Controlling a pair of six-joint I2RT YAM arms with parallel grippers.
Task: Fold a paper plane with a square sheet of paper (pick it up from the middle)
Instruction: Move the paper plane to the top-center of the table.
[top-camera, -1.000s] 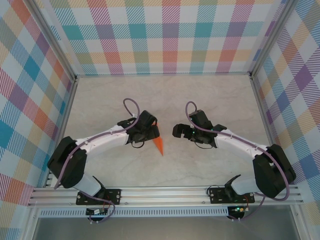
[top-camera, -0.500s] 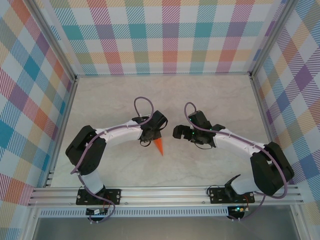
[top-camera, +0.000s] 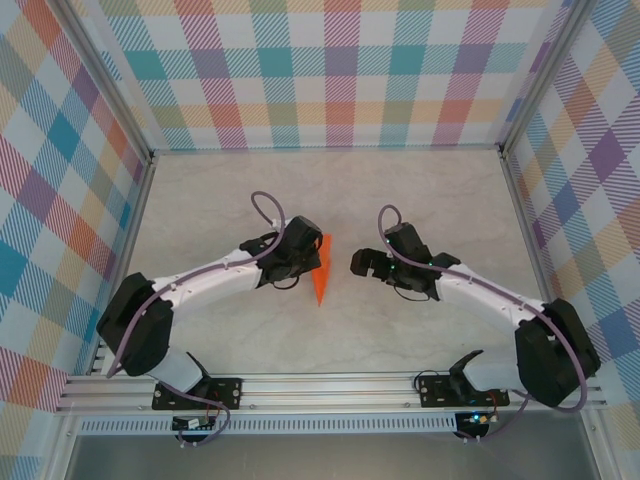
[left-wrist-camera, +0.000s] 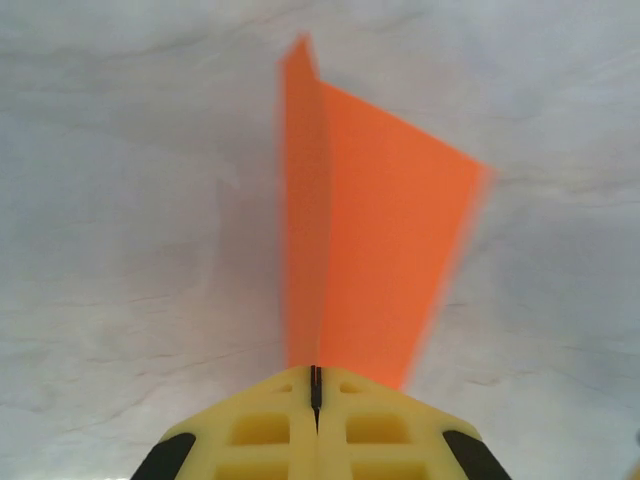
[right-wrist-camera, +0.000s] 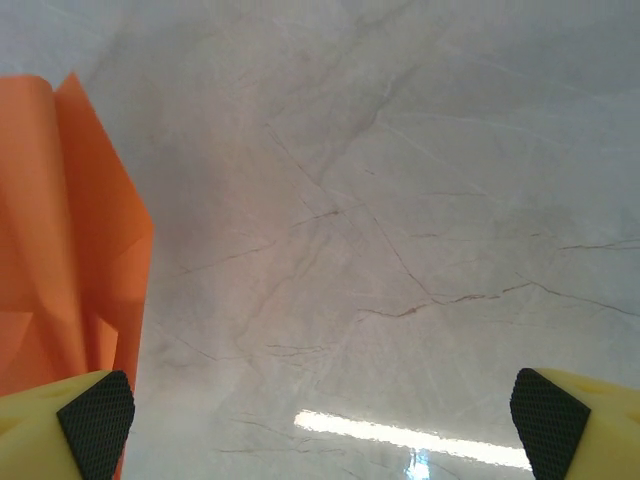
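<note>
The left gripper (left-wrist-camera: 316, 388) has its fingers pressed together, pinching the middle of the orange paper plane (left-wrist-camera: 372, 240), which juts forward from the tips above the pale table (left-wrist-camera: 120, 200). The right gripper (right-wrist-camera: 320, 415) is spread wide, with the plane's edge just beside one pad (right-wrist-camera: 95, 412). Bare table lies ahead of both grippers, and the checked walls (top-camera: 340, 70) stand well apart.

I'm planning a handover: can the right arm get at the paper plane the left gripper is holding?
Probably yes. The right gripper is open and sits just beside the paper plane, with nothing between them; the left gripper pinches only the middle.
</note>
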